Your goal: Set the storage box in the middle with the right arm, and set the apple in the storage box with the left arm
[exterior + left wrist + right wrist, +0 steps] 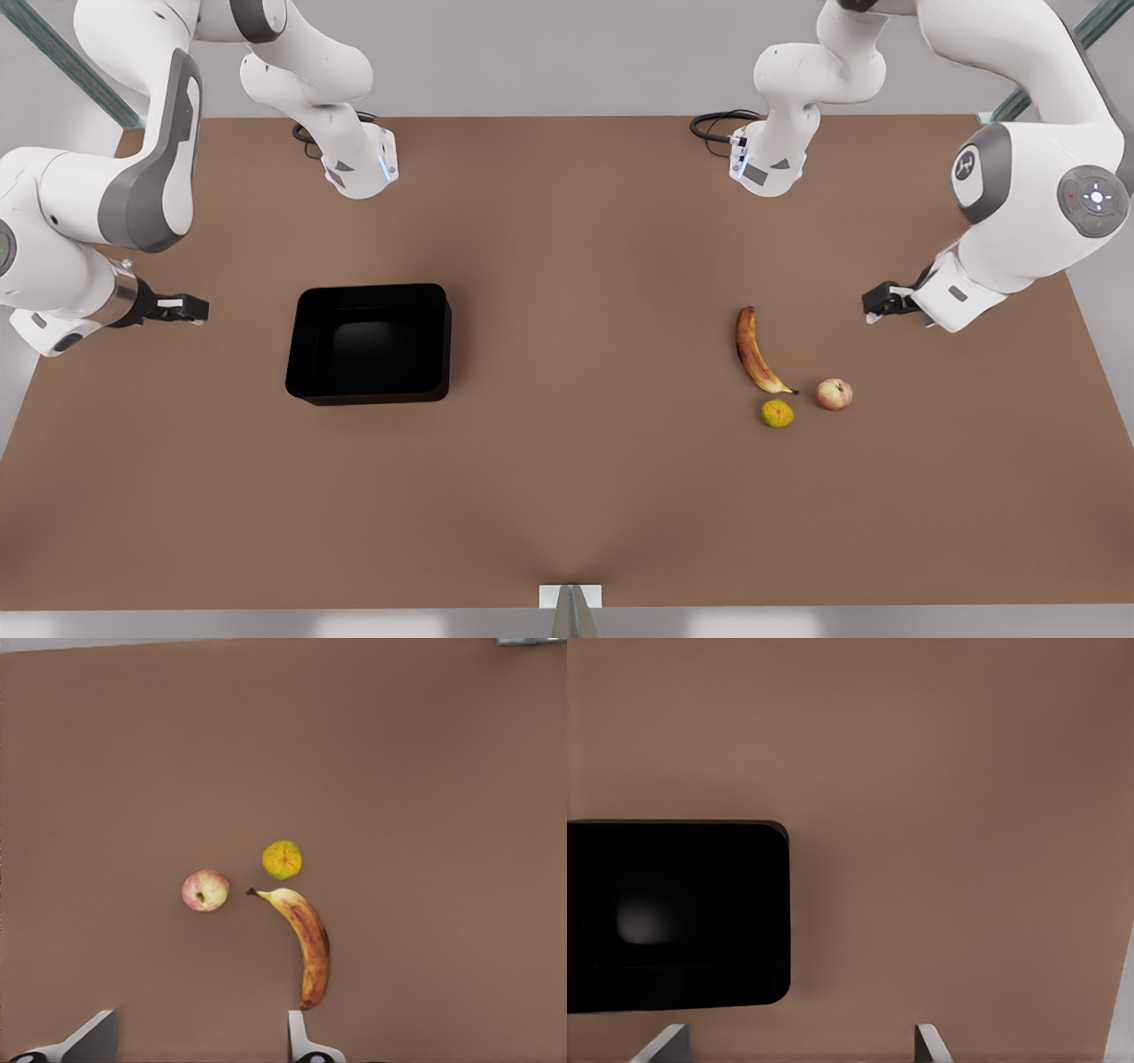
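So: nothing done yet | box (368, 344) off-centre on table (567, 496), toward right gripper (182, 308), fingers apart, empty | apple (834, 393) by banana (756, 350), near left gripper (886, 301), fingers apart, empty.

A brown table (567, 496) spans the work area. A brown-spotted banana (756, 352) is laid on it toward the front view's right, its black stem tip pointed at the near edge. A small lumpy yellow-green fruit (777, 414) is placed just beside that stem tip, apart from it. A white bracket (570, 596) is fixed at the middle of the table's near edge. Black cables (719, 124) are coiled at the far edge.
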`<state>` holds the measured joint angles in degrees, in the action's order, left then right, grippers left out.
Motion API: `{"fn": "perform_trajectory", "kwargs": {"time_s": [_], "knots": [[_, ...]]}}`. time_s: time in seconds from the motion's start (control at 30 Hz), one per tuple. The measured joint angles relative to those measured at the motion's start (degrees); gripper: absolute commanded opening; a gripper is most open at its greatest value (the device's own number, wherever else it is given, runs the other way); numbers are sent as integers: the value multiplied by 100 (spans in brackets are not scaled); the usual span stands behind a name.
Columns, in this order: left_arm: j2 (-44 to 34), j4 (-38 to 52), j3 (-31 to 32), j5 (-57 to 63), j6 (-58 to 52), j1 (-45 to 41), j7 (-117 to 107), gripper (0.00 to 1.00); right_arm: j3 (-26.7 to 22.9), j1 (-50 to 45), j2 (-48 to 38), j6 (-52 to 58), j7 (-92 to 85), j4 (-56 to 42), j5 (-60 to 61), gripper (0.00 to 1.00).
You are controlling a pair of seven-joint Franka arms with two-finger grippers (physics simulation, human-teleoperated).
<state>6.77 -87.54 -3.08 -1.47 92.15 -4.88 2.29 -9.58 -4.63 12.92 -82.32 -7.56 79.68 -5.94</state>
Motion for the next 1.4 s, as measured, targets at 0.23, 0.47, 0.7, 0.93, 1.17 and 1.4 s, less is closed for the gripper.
{"fn": "perform_trajectory", "kwargs": {"time_s": [0.23, 0.47, 0.7, 0.93, 1.17, 1.4], "knots": [[752, 888, -49, -10, -700, -15, -193, 100, 256, -70, -513, -2188, 4, 2581, 5, 100], [2046, 381, -1593, -2484, -255, 151, -4017, 100, 71, -15, -651, -4626, 0, 4937, 21, 100], [2443, -764, -1643, -5488, 402, 137, -4151, 100, 70, 44, -152, -4794, -17, 5097, 204, 100], [2624, -1056, -1801, -6231, 200, 251, -4399, 100, 79, 15, 315, -5523, -96, 5171, 209, 100], [3006, -1132, -1801, -6601, 409, 304, -4394, 100, 114, 5, 404, -5509, -97, 5277, 295, 98], [3028, -1257, -2003, -6684, 275, 313, -4251, 100, 132, -3, 400, -5427, -193, 5251, 286, 30]]}}
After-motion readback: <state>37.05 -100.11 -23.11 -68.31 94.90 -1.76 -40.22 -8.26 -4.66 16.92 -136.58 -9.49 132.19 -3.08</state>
